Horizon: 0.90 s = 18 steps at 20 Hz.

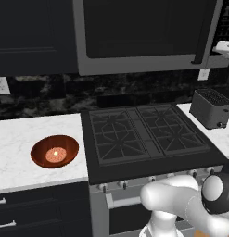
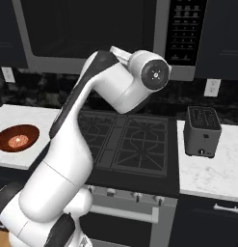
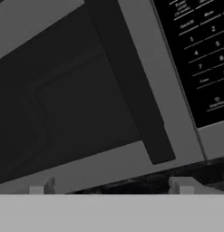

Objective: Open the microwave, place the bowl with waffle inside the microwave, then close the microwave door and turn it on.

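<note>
I have the end effector [image 3: 111, 188] spread wide and holding nothing, its tips low in the hand view just below the microwave door [image 3: 77, 99]. The microwave [image 1: 143, 37] hangs shut above the stove [image 1: 143, 134], so the door is my first job. I judge it stiff and hinged, a rigid panel that should swing on a steady pull; the place to take hold is the long black handle [image 3: 129, 86] beside the button panel [image 3: 195, 50] (smooth, so I expect some slip). The bowl [image 1: 54, 151] with the waffle [image 1: 55, 154] sits on the counter [image 1: 23, 134] left of the stove, toward its front edge
</note>
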Tool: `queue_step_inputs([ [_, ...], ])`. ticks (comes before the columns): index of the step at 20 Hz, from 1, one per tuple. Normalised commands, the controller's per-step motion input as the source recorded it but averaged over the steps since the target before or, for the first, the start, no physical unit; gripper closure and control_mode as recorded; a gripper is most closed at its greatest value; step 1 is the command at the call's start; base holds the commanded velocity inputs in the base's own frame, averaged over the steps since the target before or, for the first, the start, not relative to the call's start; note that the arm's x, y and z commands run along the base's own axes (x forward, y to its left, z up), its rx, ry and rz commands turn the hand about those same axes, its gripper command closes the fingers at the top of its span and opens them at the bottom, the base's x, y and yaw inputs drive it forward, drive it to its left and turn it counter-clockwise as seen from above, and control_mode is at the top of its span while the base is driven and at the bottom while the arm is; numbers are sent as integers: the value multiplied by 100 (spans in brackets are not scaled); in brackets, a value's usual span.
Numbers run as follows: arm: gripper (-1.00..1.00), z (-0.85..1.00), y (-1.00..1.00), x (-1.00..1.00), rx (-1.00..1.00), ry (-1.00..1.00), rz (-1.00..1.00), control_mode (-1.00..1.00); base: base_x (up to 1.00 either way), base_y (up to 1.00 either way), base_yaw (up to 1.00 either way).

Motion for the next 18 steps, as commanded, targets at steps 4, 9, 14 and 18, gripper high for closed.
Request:
queue_step_inputs([
  [4, -100, -2, -13, 51, 7, 2, 7, -100, 0, 0, 0],
  [9, -100, -16, -4, 53, 2, 0, 5, -100, 0, 0, 0],
  [14, -100, -9, -8, 41, 0, 0, 0, -100, 0, 0, 0],
  [18, -100, -1, -14, 30, 0, 0, 0, -100, 0, 0, 0],
])
